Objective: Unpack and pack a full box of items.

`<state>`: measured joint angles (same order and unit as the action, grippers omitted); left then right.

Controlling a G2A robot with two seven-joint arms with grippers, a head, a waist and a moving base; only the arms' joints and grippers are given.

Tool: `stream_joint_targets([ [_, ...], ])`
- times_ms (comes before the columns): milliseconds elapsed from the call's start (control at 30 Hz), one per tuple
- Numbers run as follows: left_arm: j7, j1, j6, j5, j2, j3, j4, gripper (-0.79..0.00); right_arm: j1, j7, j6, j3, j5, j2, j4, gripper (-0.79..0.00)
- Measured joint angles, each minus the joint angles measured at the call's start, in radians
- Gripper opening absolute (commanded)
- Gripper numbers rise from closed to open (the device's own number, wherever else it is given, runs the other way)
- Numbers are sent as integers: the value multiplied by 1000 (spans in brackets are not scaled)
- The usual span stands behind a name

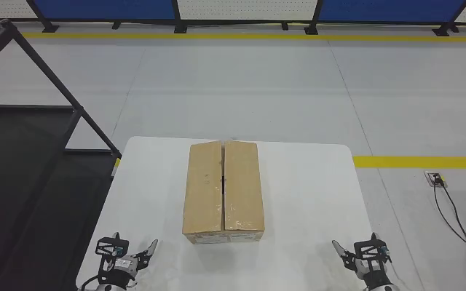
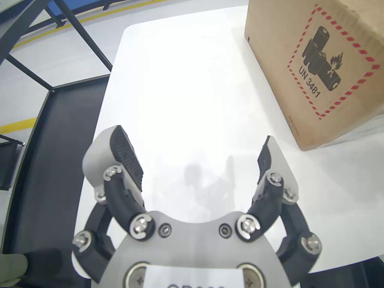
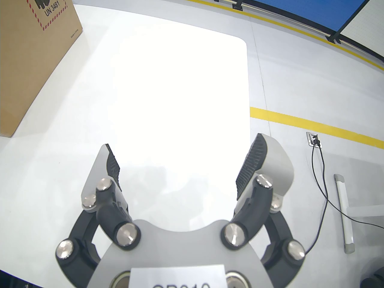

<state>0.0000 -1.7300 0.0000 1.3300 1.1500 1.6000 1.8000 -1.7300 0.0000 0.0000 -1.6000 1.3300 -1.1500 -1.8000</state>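
A brown rectangular cardboard box point(image 1: 223, 190) stands in the middle of the white rounded-corner desk point(image 1: 306, 204), its long side running away from the robot; its two top flaps lie shut and meet along a seam down the length of the lid; the box rests flat on the desk surface, well apart from both arms. The left gripper point(image 1: 131, 246) hangs over the near left corner of the desk; in the left wrist view the left gripper point(image 2: 193, 136) has its two black ribbed pads point(image 2: 126, 154) spread wide with only bare desk point(image 2: 180, 91) between them, so it grips nothing; the box point(image 2: 312, 61) stands ahead of it and off to one side, showing a side wall with a red-dashed diamond warning label point(image 2: 330, 64). The right gripper point(image 1: 357, 247) hangs over the near right corner of the desk; in the right wrist view the right gripper point(image 3: 183, 143) is likewise spread wide and empty above the desk point(image 3: 165, 91), with the box point(image 3: 33, 46) farther off at the frame's edge. A black metal rack point(image 1: 44, 145) stands beside the desk on the robot's left; a thin black cable point(image 3: 318, 166) runs across the grey floor to a floor socket on the right; yellow floor lines point(image 1: 408, 161) cross the grey floor.
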Motion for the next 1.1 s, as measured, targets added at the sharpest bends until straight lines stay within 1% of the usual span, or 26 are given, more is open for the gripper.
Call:
stream_joint_targets([
  [400,0,0,0,0,0,0,0,0,0,0,0,0,0,0,0,0],
  [533,65,9,21,-89,6,16,-2,0,20,8,-5,22,4,-4,-20,0],
  [667,135,18,14,-58,9,8,-3,0,54,20,10,61,-16,-11,-62,0],
  [733,156,33,-1,-72,11,7,-7,0,74,22,20,88,-30,-16,-86,0],
  [867,160,49,-38,-108,13,3,-10,0,103,34,18,129,-48,-22,-111,0],
  [1100,160,48,-37,-107,13,3,-10,0,102,34,18,128,-47,-22,-111,0],
])
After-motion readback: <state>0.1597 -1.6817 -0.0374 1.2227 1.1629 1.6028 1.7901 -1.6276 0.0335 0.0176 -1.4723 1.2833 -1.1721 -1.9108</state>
